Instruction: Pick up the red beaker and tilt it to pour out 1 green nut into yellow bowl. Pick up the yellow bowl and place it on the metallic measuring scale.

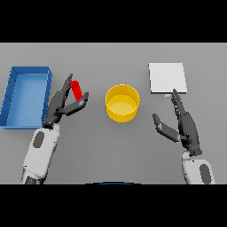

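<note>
A small red beaker (77, 89) stands left of centre on the grey table, upright. My left hand (61, 105) is right at it, its straight fingers to the left of the beaker and its thumb in front, not closed round it. The yellow bowl (122, 103) sits in the middle of the table, and I see no nut in it. The metallic measuring scale (167, 77) is a pale square plate at the back right. My right hand (186, 126) rests open below the scale, to the right of the bowl, fingers pointing toward the plate.
A blue open tray (26, 95) lies at the far left, close beside my left hand and forearm.
</note>
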Robot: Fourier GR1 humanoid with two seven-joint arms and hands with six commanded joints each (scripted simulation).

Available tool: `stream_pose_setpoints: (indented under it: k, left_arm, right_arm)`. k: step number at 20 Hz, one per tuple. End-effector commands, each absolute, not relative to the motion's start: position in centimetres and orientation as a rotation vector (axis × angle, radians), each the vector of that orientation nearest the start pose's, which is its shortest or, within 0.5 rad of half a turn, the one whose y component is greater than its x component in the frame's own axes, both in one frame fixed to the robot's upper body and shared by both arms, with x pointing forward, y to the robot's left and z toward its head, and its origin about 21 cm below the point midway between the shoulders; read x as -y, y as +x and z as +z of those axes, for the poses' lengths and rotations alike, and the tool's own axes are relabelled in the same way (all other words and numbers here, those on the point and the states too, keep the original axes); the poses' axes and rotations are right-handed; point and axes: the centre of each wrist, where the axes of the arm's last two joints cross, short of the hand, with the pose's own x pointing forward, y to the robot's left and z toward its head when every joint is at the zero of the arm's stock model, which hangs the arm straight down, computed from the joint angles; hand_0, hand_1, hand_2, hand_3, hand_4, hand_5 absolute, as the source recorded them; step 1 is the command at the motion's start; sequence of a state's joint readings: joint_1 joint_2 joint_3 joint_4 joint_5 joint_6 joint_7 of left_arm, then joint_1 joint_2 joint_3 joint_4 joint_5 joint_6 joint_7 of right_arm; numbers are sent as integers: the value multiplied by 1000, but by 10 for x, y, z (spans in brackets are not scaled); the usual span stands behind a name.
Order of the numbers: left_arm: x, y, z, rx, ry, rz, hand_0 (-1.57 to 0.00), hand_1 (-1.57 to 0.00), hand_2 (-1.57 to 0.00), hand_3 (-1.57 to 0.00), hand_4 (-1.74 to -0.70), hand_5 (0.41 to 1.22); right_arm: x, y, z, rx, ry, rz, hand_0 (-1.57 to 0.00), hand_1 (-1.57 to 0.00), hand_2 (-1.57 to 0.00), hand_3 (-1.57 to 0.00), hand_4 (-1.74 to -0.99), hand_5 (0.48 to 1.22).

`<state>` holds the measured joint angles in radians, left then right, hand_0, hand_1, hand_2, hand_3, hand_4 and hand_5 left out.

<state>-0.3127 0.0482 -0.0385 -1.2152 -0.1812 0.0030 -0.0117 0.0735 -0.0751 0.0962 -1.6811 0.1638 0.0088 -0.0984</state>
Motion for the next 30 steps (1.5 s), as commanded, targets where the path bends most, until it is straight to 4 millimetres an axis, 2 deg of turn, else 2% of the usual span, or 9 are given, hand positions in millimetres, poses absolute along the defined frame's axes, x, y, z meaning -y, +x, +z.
stream_pose_setpoints:
  k: [1, 8, 14, 16, 19, 22, 23, 26, 30]
  left_arm:
    - [-197, 325, -9, 1510, 89, -335, 1, 1, 1, 1, -1197, 657]
    - [-189, 352, -13, 1494, 109, -335, 1, 1, 1, 1, -1215, 678]
    - [-183, 362, -27, 1543, 34, -225, -4, -7, -54, -37, -1328, 738]
    - [-176, 364, -31, 1555, 31, -194, -207, -230, -287, -254, -1401, 787]
    - [-168, 365, -34, 1552, 111, -198, -755, -783, -844, -884, -1519, 999]
    - [-165, 367, -32, 1572, 148, -260, -1153, -1168, -1199, -1108, -1615, 1107]
    - [-165, 366, -32, 1576, 138, -254, -1237, -1248, -1273, -1154, -1636, 1130]
    - [-168, 365, -31, 1573, 141, -255, -1400, -1406, -1419, -1357, -1542, 1174]
    - [-172, 370, -17, 1628, 14, -166, -1501, -1503, -1509, -1484, -1660, 1150]
  right_arm:
    - [229, 229, 13, 1715, -121, 265, 1, 1, 1, 1, -1227, 630]
    - [231, 227, 13, 1710, -141, 258, 1, 1, 1, 1, -1241, 641]
    - [233, 229, 14, 1705, -133, 245, 1, 1, 1, 1, -1244, 644]
    - [234, 228, 15, 1709, -136, 245, 1, 1, 1, 1, -1240, 645]
    - [235, 228, 16, 1703, -137, 241, 1, 1, 1, 1, -1239, 648]
    - [233, 228, 15, 1705, -133, 240, 1, 1, 1, 1, -1241, 650]
    - [231, 227, 13, 1707, -129, 245, 1, 1, 1, 1, -1242, 650]
    - [232, 226, 16, 1720, -104, 238, 1, 1, 1, 1, -1255, 644]
    - [233, 226, 13, 1705, -125, 239, 1, 1, 1, 1, -1246, 644]
